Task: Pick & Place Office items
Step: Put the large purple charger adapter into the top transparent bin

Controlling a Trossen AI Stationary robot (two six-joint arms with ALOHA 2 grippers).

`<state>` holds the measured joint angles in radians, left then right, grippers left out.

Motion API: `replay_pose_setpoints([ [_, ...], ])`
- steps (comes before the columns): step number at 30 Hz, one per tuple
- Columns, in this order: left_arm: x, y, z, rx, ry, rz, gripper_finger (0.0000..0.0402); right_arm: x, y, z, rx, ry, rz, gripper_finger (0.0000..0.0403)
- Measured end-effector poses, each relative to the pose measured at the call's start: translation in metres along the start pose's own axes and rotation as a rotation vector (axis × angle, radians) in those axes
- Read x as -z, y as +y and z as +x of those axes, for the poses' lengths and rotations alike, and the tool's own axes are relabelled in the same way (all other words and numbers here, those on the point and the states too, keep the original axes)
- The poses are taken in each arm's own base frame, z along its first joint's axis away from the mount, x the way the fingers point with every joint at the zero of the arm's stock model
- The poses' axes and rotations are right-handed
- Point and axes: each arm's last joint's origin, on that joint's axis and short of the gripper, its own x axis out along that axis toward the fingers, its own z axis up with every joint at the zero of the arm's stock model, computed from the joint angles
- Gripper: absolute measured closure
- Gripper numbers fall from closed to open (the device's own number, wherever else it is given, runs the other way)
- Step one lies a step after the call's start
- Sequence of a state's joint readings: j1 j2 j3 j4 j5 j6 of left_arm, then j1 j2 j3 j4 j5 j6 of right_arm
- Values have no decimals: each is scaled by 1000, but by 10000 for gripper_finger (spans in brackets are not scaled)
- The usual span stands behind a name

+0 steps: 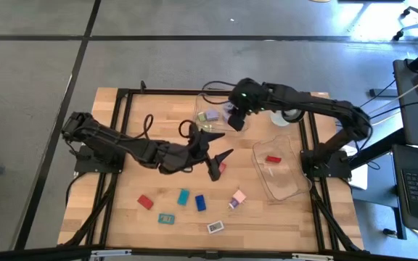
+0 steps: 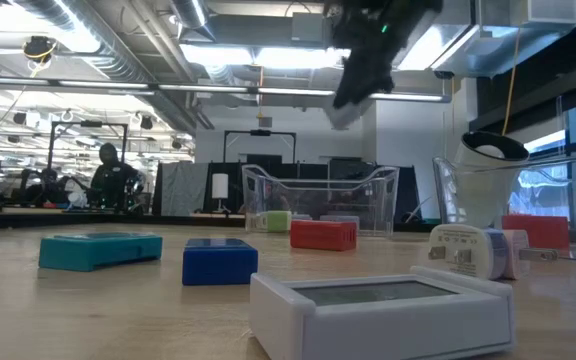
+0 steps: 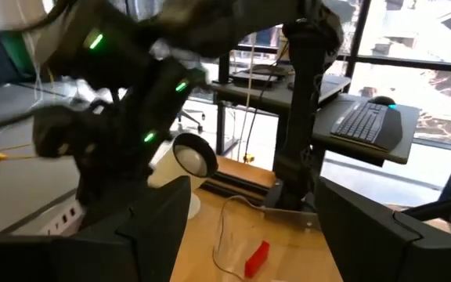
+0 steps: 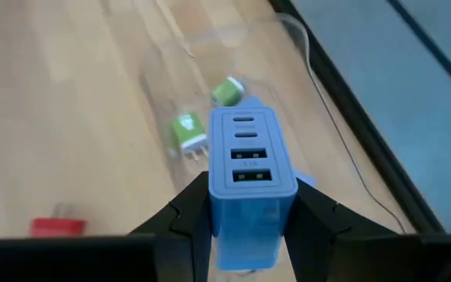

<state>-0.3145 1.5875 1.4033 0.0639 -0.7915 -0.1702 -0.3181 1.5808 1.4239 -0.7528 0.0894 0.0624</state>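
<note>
My right gripper [image 1: 236, 119] is shut on a blue charger block with several ports [image 4: 253, 188], up in the air over the far clear tub [image 1: 207, 109]; it also shows high in the low view [image 2: 360, 80]. Two green pieces [image 4: 188, 131] lie in that tub. My left gripper [image 1: 226, 143] hovers open and empty at mid-table, a small red piece [image 1: 222, 168] just beside it. More pieces lie near the front edge: red [image 1: 145, 201], teal [image 1: 183, 196], blue [image 1: 201, 202], pink [image 1: 238, 197], white [image 1: 215, 227]. My right gripper pinches the blue charger block by its two long side faces [image 4: 221, 211] between its two fingers. The fingers come from above, slanting down, and lie along the block. The port face [image 4: 250, 149] points back toward the wrist. The block is lifted clear.
A second clear tub [image 1: 285, 185] at the right holds a red piece [image 1: 273, 159]. A round white-and-black object [image 1: 287, 114] stands at the far right, behind the right arm. The black frame rails [image 1: 122, 130] run along the table's sides. Bare wood lies left of the front pieces.
</note>
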Motion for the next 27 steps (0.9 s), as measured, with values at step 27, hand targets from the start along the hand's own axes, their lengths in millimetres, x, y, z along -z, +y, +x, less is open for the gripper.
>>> replay_pose_setpoints([
  [27, 4, -16, -22, -107, -15, 53, 135, 31, -10, 137, 11, 321, 87, 273],
])
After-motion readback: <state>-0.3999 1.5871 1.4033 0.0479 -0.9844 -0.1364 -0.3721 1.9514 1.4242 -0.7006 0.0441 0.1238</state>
